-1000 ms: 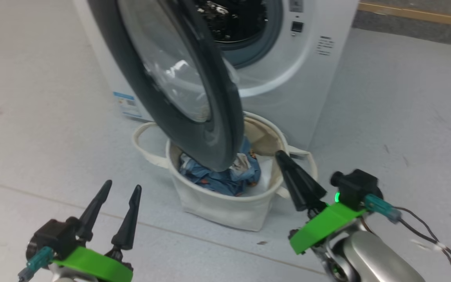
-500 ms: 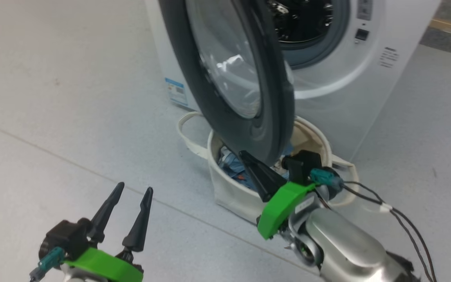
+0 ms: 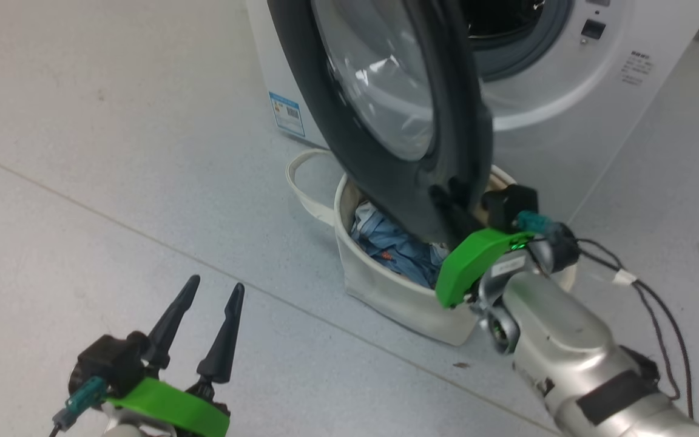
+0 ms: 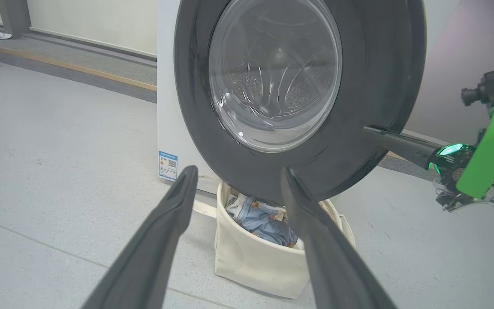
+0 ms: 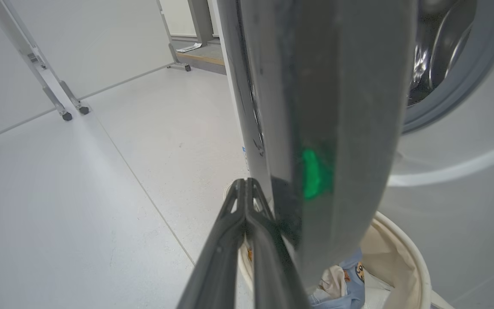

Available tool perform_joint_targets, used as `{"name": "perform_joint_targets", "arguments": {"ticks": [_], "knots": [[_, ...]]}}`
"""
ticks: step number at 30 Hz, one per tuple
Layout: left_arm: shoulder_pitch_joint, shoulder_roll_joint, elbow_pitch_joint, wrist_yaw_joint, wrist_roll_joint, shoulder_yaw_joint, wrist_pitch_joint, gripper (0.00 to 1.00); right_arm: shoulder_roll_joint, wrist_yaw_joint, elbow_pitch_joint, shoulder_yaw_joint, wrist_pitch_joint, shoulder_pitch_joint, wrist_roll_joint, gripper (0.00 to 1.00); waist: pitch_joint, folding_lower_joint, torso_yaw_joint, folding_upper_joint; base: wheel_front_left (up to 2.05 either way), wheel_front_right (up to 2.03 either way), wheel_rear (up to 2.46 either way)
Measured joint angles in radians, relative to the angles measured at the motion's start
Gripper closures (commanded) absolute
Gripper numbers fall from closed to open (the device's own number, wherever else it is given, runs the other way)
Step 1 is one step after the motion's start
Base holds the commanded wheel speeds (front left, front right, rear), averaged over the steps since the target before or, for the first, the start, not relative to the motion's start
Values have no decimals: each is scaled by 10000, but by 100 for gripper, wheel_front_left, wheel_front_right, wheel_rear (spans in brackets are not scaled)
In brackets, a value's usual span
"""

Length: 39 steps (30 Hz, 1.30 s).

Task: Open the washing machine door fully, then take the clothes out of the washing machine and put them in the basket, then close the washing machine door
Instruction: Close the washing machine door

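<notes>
door [image 3: 380, 91] covering part of the clothes [image 3: 395, 249], drum [image 3: 498, 15] cut off

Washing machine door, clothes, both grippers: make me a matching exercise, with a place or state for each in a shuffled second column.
1. washing machine door
2. clothes
3. left gripper
4. right gripper

A. fingers shut, at the door's black rim
B. open, above the basket
C. fingers spread, empty
D. lying in the basket

Pairs: 1-B, 2-D, 3-C, 4-A
</notes>
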Motion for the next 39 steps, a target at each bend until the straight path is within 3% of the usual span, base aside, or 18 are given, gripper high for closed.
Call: {"name": "perform_joint_targets", "arguments": {"ticks": [12,22,39], "knots": [[-444,-151,-100,-13,0,-69,-2,0,-8,8,619,-2769,-90,-1064,-1407,100,934,0,71,0,0,0,0],[-816,-481,-217,-98,27,-236,-12,0,-497,50,723,-6769,-92,-2207,-3559,100,1708,0,650,0,0,0,0],[-997,-780,-196,-276,29,-109,-13,0,-305,50,535,-11200,-123,-3244,-6679,100,2049,1,1290,0,0,0,0]]}}
